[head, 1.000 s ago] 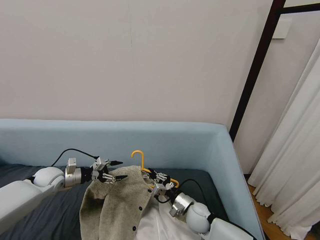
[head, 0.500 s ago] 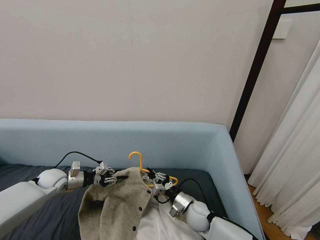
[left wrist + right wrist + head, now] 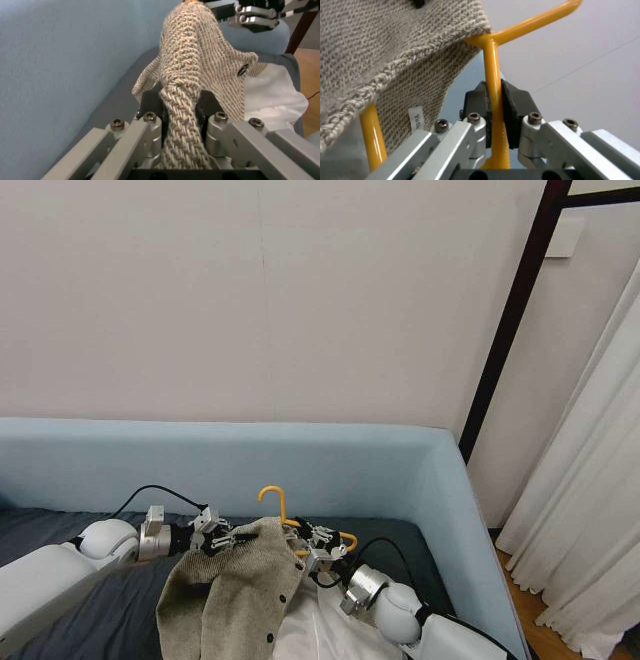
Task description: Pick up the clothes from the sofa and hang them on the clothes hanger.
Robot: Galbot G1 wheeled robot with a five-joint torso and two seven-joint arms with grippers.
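hanger [image 3: 282, 506] shoulder under cardigan [image 3: 235, 580], cardigan hem cut off

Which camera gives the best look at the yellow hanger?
The right wrist view: the right gripper clamps the yellow hanger close up. The head view shows its hook rising above the knit cardigan; in the left wrist view the cardigan covers it.

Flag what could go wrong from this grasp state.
Slip: left claw pinches only a rolled edge of the knit cardigan.
Twist: right claw clamps the thin yellow hanger bar, which could rotate under load.
Slide-off: the hanger's right end looks bare, so the cardigan may drop.
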